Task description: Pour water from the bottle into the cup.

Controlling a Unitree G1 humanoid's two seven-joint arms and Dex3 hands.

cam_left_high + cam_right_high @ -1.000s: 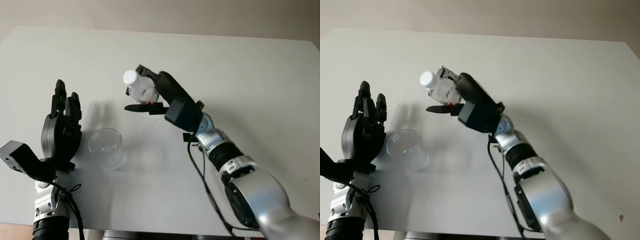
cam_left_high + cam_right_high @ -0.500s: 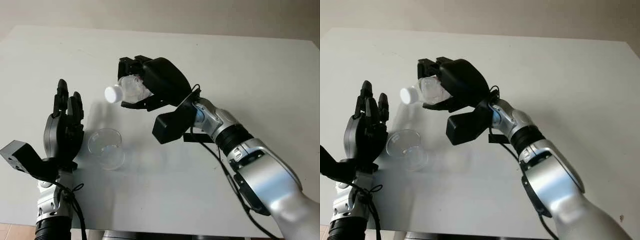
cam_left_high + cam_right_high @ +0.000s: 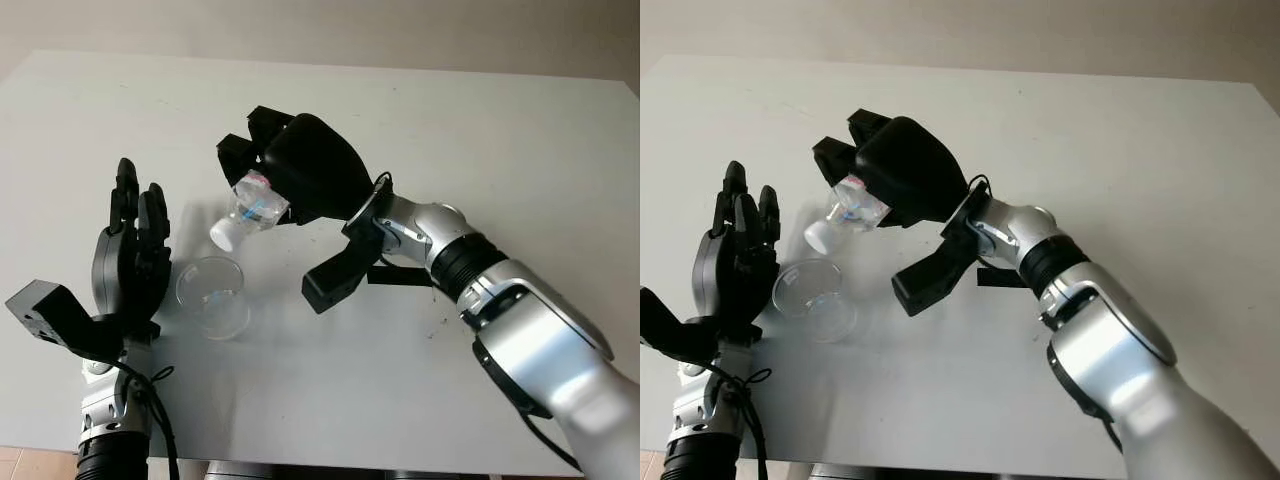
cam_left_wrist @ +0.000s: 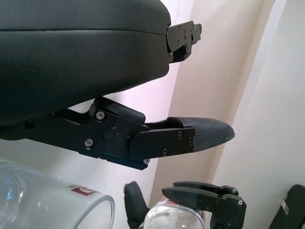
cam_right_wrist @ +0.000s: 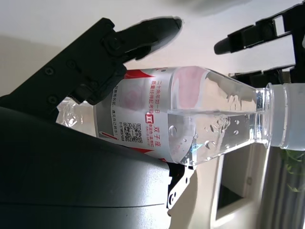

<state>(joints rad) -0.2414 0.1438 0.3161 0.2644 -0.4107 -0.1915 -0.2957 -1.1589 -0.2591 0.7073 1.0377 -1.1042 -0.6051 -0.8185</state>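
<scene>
Bottle (image 3: 252, 207) clamped in right hand (image 3: 300, 170), raised over table (image 3: 520, 140) centre-left, tilted neck-down so white cap (image 3: 222, 234) hangs just above and beyond cup (image 3: 213, 295). Cap looks still on. Left hand (image 3: 130, 260) open, upright just left of cup, likely guarding it.

The right arm reaches in from the bottom right and stretches across toward the middle of the scene, its silver forearm angled up and to the left. The right hand (image 3: 300, 170) is raised above the worktop with its wrist rolled over, so the black shell faces up and the fingers (image 5: 138, 36) curl around what it grips. The left arm rises from the bottom left with its forearm nearly upright. The left hand (image 3: 130, 265) is open, held upright near the left edge, with fingertips pointing away from the robot.
</scene>
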